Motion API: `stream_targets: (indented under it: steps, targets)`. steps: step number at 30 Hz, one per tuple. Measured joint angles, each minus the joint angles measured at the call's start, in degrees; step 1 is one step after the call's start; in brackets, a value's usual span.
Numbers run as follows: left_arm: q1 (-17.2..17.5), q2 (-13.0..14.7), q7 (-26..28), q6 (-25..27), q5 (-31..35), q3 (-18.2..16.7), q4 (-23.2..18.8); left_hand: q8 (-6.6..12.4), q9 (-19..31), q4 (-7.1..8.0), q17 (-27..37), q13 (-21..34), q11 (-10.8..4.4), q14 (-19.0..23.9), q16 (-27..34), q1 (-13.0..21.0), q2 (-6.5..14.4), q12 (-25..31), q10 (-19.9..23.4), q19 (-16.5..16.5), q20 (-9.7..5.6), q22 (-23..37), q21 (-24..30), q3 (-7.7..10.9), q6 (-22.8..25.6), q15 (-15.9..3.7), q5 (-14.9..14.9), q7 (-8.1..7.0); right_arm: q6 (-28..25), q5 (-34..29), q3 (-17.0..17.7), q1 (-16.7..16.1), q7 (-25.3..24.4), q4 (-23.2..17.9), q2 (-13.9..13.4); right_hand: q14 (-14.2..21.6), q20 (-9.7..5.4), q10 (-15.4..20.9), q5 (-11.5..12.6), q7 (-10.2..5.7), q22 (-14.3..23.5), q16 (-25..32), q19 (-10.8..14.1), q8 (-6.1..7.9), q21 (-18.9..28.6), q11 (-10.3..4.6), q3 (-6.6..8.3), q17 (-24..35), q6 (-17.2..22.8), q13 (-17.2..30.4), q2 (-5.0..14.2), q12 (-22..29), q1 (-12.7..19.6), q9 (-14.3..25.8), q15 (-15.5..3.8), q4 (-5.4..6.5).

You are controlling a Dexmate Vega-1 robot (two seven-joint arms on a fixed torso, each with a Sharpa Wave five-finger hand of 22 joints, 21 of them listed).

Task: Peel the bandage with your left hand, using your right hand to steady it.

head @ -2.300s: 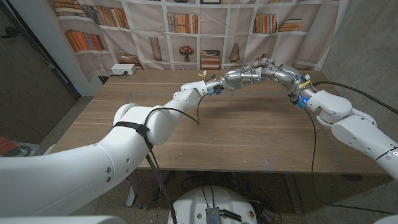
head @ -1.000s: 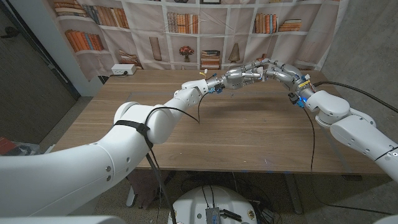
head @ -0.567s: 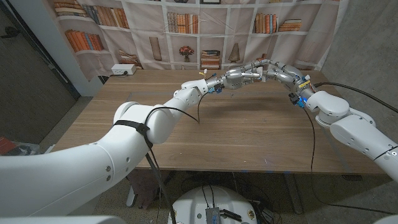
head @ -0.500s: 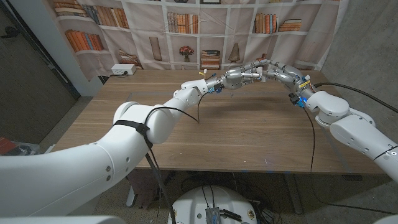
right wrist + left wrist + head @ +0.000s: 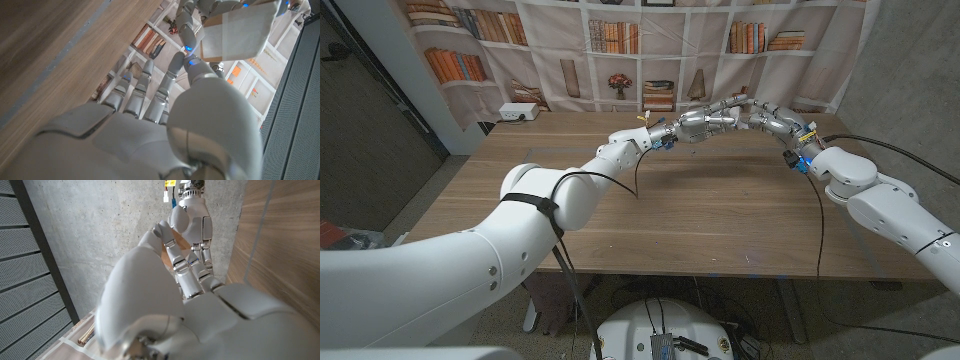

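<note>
- The wooden surface (image 5: pixel 720 215) carries a white box (image 5: pixel 516 113) near its far left corner, against a bookshelf-print backdrop (image 5: pixel 620 50)
- The left arm (image 5: pixel 560 195) and the right arm (image 5: pixel 880 205) both stretch out over the far edge of the surface, where the two hands meet in the air
- The left hand (image 5: pixel 705 124) pinches one side of the bandage between thumb and fingers
- The right hand (image 5: pixel 772 115) pinches the other side, its remaining fingers loosely curled
- The bandage (image 5: pixel 235 32), a small tan and white piece, hangs between the two hands above the far edge of the surface, a little right of the middle, touching nothing but the fingers; its tan edge also peeks out past the left thumb (image 5: pixel 175 242)
</note>
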Motion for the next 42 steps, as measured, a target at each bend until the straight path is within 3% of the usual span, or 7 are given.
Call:
stream_targets:
  steps: [23, 42]
  targets:
    - [0.21, 1.01, -2.09, -0.48, -0.03, -1.65, 0.00, 0.00, 0.00, 0.00, 0.14, 0.01, 0.00, 0.24, 0.00, -0.38, 0.38, 0.00, 0.00, 0.01, 0.00, 0.01, 0.22, 0.00, 0.00, -0.23, 0.00, 0.00, -2.29, 0.61, -1.72, 2.72, -0.69, 2.74, 1.08, 0.00, -0.32, -0.12, 0.00, 0.00, -0.01, 0.05, 0.32, -0.29, 0.00, 0.12, 0.00, 0.64, 0.00, 0.36, -0.01, 0.21, 0.44, 0.00, 0.00, 0.00]
    - [0.88, 3.79, -9.35, -2.98, -1.22, -4.29, 0.68, 0.00, 0.01, 0.00, 0.14, 0.02, -0.12, 0.22, -0.34, -0.37, 0.37, 0.00, -0.12, -0.20, 0.21, 0.01, 0.22, 0.00, 0.00, -0.21, 0.00, 0.00, -6.70, 0.72, -0.45, 1.84, -5.21, -1.16, -0.39, 0.00, -0.62, -0.22, 0.26, 0.00, -0.01, 0.05, 0.63, -0.50, 0.00, 0.23, 0.25, 0.91, 0.00, 0.74, -0.24, 0.21, 0.66, 0.13, 0.01, 0.26]
